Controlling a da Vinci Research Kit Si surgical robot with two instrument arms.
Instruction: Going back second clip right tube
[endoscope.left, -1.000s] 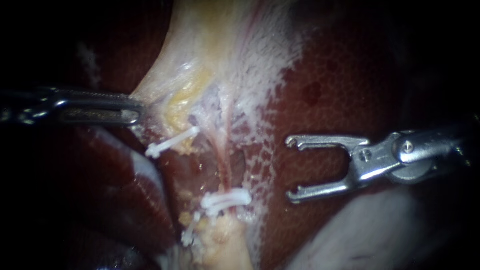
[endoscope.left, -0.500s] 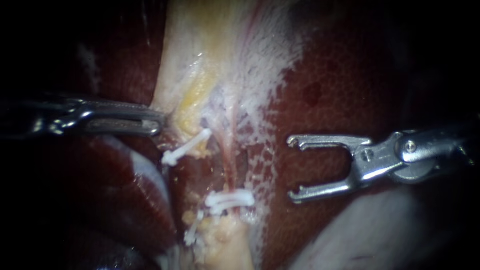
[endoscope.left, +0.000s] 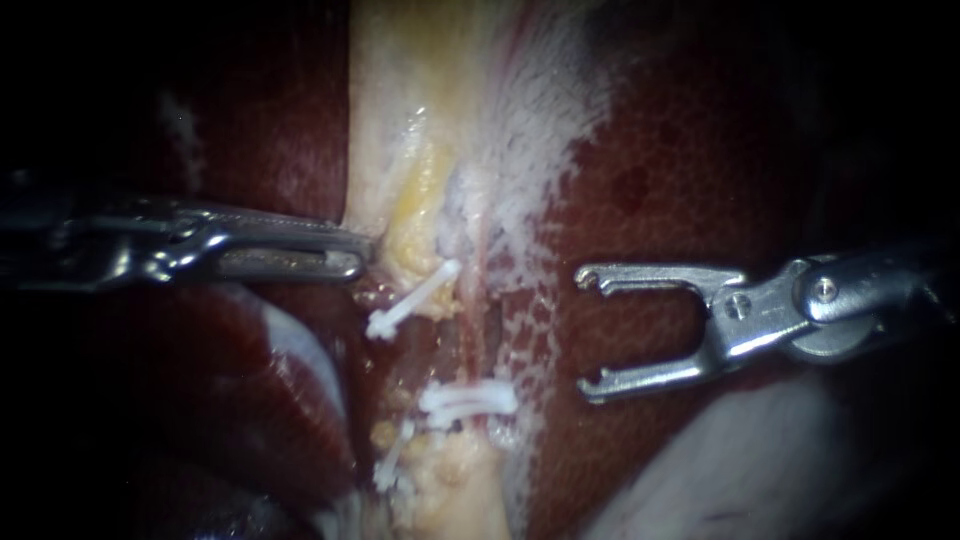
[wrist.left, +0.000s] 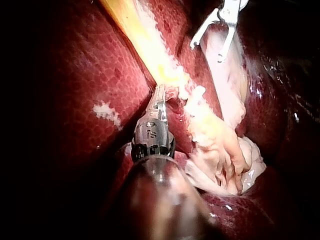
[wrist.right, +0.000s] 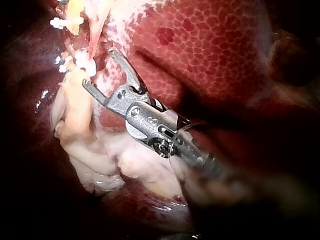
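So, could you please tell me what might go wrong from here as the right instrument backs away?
1. The right instrument's open, empty jaws sit close over the liver. Their hooked tips might scrape its surface on the way out.
2. The left instrument looks shut on pale tissue right beside the upper clip. Any extra pull there could tear the tissue or loosen that clip.
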